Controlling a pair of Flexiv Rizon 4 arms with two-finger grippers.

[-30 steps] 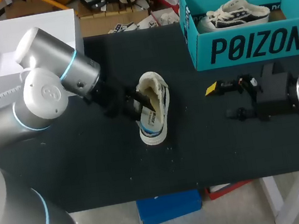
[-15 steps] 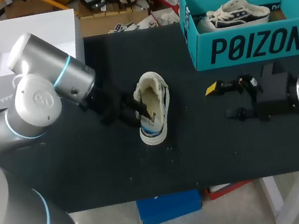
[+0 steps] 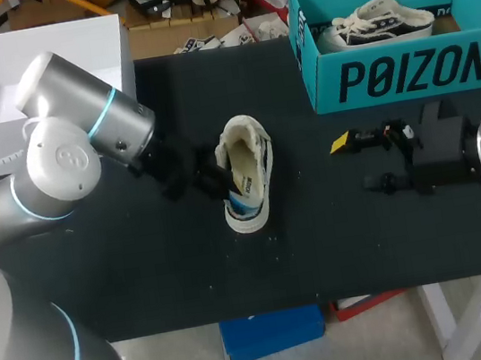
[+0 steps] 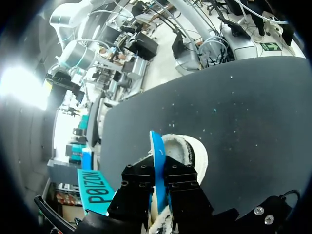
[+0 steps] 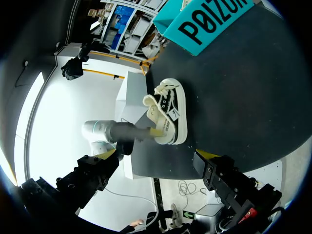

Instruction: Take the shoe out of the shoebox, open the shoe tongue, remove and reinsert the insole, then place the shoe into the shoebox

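Black table (image 3: 146,275) leaves the sneaker (image 3: 246,175) unbraced, so my left gripper (image 4: 157,171), pinching its blue insole (image 4: 155,146), could tip it while my right gripper (image 5: 158,156) gapes idle.

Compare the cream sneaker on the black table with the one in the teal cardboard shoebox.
The table sneaker stands on the black table; the boxed sneaker lies inside the teal cardboard shoebox. The left gripper's jaws hold a blue insole in the table sneaker's opening; the boxed sneaker is untouched. Both are cream.
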